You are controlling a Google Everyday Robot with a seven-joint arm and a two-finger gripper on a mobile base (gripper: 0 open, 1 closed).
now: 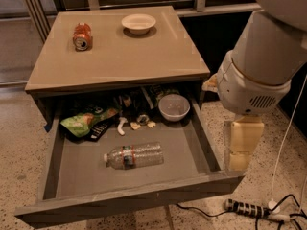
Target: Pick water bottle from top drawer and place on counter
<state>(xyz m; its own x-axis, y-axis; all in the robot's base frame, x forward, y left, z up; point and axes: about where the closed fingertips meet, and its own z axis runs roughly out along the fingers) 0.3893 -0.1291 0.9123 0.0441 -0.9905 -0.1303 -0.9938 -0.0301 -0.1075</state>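
The water bottle (pixel 134 155) lies on its side on the floor of the open top drawer (pixel 129 201), apart from the bowl (pixel 173 107) behind it. It looks light, thin-walled, easily crushed and apt to roll, so a gentle grip across the labelled middle seems best. The hand (pixel 240 157) hangs outside the drawer's right wall; it is fully open and empty.
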